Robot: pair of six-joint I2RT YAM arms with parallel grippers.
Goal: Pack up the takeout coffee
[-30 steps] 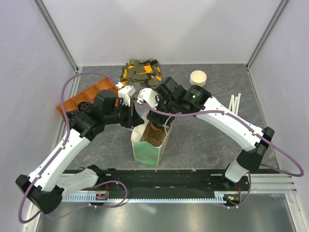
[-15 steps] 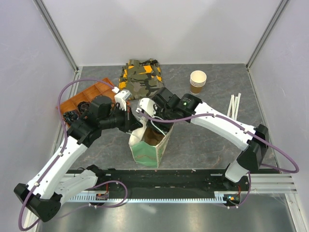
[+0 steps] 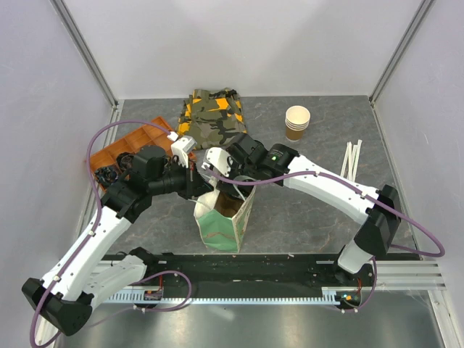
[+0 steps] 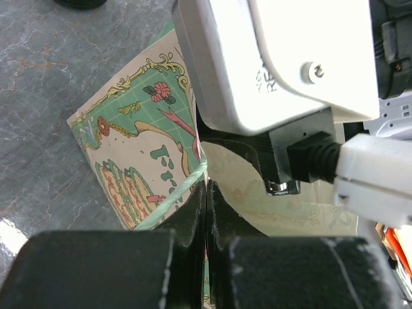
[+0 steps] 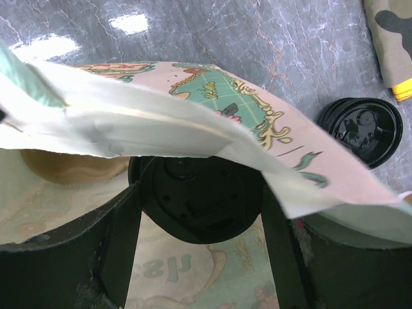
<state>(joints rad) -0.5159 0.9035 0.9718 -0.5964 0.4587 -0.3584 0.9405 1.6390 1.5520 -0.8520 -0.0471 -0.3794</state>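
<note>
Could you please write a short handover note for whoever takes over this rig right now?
Grips: left end effector shut on the paper bag rim, holding it open; right end effector closed on the takeout coffee, just inside the bag.
Done: coffee lidded and in the bag's mouth.
Left: set it down upright, release, withdraw both arms.
A spare black lid lies on the table near the bag.

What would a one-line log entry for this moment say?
left end effector: shut on paper bag rim | right end effector: grips coffee cup inside bag
</note>
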